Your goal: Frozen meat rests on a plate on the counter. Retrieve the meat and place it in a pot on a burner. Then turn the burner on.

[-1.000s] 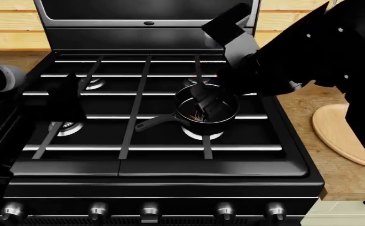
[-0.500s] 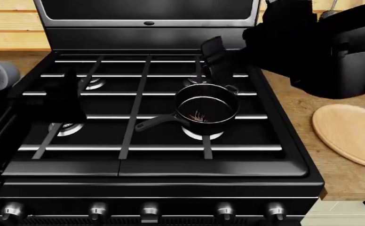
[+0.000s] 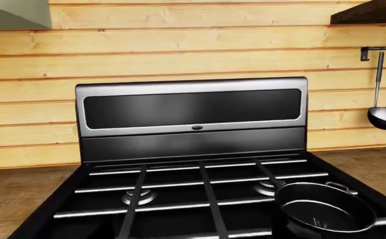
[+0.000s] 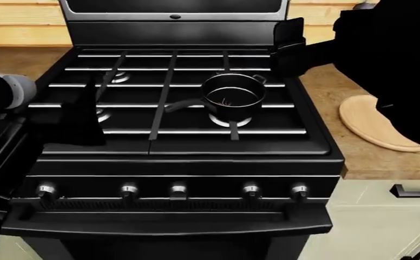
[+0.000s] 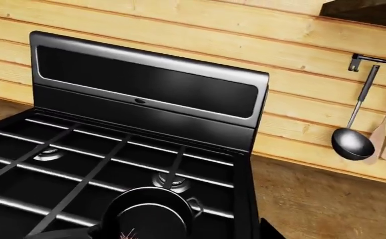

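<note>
Centrally, in the upper middle of the head frame, the meat [image 4: 227,101] appears as a faint reddish streak lying on the floor of the pot [image 4: 231,98]. The pot stands on the burner [image 4: 233,121], whose pale ring shows just below the pot's base, on the right half of the stove [image 4: 188,146]; the pot's straight handle points toward the frame's left. At the lower right of the left wrist frame the same pot [image 3: 324,213] appears with thin streaks inside, and at the lower centre of the right wrist frame it [image 5: 154,215] shows a small red mark on its floor.

At the right edge of the head frame the plate [image 4: 369,127] lies bare on the counter [image 4: 326,97], well apart from the pot. My right gripper [image 4: 288,40] hangs at the upper right above the stove's rear corner, clear of the pot; it is a dark shape, and I cannot tell how its jaws stand. My left gripper [image 4: 76,116] sits at the left over the stove's front left area, equally dark, its state likewise undeterminable. Five knobs [image 4: 178,190] line the stove's front panel. A ladle [image 5: 353,142] hangs on the plank wall [image 5: 299,74].
</note>
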Tool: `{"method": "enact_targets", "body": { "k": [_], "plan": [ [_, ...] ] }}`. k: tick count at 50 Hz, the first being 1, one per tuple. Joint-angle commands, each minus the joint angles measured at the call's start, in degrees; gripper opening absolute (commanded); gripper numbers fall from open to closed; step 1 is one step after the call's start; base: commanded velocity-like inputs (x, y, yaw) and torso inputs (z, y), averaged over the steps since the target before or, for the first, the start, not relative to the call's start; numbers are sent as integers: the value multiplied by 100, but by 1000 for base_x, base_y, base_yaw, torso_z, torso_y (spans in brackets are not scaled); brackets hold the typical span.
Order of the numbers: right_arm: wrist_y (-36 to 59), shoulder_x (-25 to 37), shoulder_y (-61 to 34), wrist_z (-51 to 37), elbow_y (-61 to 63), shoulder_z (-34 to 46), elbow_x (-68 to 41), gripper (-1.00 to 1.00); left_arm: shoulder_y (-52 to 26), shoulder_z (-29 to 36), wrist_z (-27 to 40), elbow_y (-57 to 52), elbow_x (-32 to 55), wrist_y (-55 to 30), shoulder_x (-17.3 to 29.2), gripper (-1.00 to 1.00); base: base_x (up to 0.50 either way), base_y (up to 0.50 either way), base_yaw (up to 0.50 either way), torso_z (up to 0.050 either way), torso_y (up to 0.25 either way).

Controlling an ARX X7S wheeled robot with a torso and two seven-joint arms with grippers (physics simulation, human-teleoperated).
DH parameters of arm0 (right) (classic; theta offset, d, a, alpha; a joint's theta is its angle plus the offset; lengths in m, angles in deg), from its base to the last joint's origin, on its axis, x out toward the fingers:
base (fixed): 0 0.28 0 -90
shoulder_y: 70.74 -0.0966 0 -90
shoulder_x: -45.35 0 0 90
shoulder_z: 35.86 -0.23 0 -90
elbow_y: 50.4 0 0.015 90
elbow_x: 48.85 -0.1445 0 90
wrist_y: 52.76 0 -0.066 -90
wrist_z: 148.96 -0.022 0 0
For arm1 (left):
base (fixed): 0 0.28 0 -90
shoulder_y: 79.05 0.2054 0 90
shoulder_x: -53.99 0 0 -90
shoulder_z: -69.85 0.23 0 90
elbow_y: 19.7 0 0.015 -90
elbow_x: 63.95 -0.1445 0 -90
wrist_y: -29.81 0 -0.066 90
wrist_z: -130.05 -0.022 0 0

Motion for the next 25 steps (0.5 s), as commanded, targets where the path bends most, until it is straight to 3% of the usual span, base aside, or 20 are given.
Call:
{"method": "enact_targets", "body": {
  "k": [1, 5, 19, 25],
  "plan": [
    [-114, 164, 149, -97, 175, -83, -27, 100, -19, 112, -53, 18, -115, 7, -22, 100, -500, 0, 0, 0, 0],
    [-133, 177, 179, -59, 162, -81, 7, 100, -25, 152, -78, 20, -173, 18, -35, 100, -500, 0, 0, 0, 0],
    [-584, 334, 648, -170, 608, -290, 227, 100, 138, 191, -175, -134, -525, 182, -104, 100, 0, 0, 0, 0, 0],
    [-1224, 575, 1276, -546, 1412, -704, 216, 100, 847, -128, -327, -436, -887, 618, -283, 100, 0, 0, 0, 0, 0]
  ]
}}
